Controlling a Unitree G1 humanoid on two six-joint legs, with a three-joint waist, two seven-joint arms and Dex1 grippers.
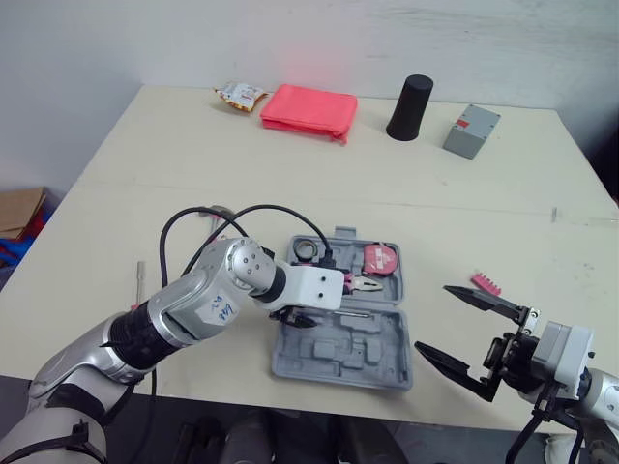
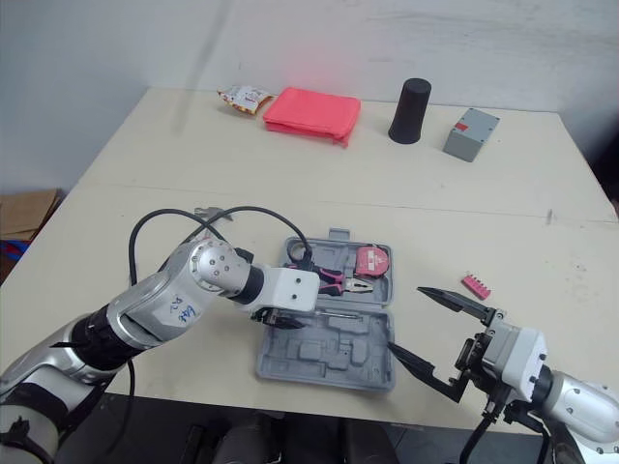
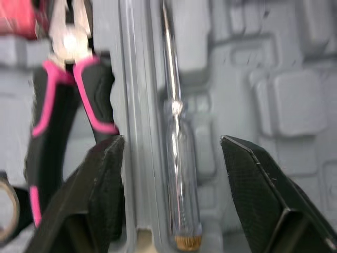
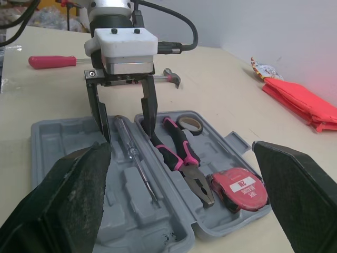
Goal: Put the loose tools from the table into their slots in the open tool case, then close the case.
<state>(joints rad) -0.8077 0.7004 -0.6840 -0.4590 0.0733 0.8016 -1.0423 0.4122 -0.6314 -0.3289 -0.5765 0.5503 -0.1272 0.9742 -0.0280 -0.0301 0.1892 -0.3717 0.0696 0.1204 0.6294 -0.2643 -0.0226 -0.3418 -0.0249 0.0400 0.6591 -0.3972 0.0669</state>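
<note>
Open tool case [image 1: 379, 360] near the front edge of the table [image 1: 290, 174]: pliers [image 4: 181, 158], tape measure [image 4: 239, 187], tape roll [image 4: 189, 124] and clear-handled screwdriver [image 3: 179, 158] lie inside. The left gripper [image 4: 125, 134] stands released astride that screwdriver, and the right gripper [image 1: 435, 317] hangs spread wide beside the case. Red-handled screwdriver [image 4: 52, 61], hammer [image 4: 169, 77] and pink bit strip [image 1: 486, 283] lie loose on the cream tabletop, so roughly half the stowing and the closing are judged undone; a white wall [image 1: 290, 39] stands behind.

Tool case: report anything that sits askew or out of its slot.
The clear-handled screwdriver lies beside the hinge ridge of the tool case, apparently not seated in a recess; the left gripper straddles it, fingers open. A pink bit strip lies loose on the table.
</note>
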